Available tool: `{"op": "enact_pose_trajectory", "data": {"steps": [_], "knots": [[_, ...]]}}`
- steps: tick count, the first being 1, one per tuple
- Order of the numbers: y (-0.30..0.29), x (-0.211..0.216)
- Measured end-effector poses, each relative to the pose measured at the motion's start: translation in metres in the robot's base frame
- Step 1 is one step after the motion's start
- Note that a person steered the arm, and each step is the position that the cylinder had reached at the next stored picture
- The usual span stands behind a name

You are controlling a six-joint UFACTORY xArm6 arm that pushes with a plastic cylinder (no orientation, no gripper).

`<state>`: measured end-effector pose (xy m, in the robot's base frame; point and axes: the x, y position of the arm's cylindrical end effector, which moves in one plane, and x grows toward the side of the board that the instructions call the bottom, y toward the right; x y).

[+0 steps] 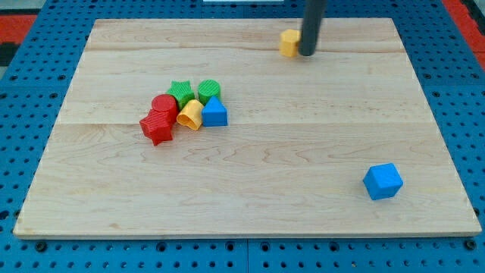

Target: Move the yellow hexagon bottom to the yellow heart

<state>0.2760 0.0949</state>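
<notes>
Wooden board [250, 182]: my tip [307, 54] beside yellow hexagon [289, 42] (touching).

Cluster at view's left: red star [158, 127], red cylinder [163, 104], green star [180, 92], green cylinder [209, 90], blue triangle [214, 112]. Blue cube [383, 181] lower right.

**Pale wood board, ribbed plastic blocks, dark matt rod**

The board [250, 152] is pale wood, smooth and matt, with faint grain and plank seams. Around it lies blue pegboard [23, 91] dotted with holes. My tip [307, 54] ends a dark, matt rod. The yellow hexagon [289, 42] touching its left looks like matt plastic. The red star [158, 126], yellow heart [190, 114] and blue cube [383, 181] show fine ribbed plastic surfaces.
</notes>
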Motion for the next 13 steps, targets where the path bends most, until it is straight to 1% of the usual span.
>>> {"op": "enact_pose_trajectory", "data": {"steps": [1, 2, 3, 4, 5, 6, 7, 9, 10, 11, 12, 13], "knots": [[0.050, -0.033], [0.016, -0.052], [-0.057, -0.040], [-0.090, -0.009], [-0.070, -0.012], [-0.053, -0.042], [-0.021, -0.018], [0.004, 0.067], [-0.002, 0.061], [0.027, 0.014], [-0.001, 0.008], [-0.050, 0.039]]}}
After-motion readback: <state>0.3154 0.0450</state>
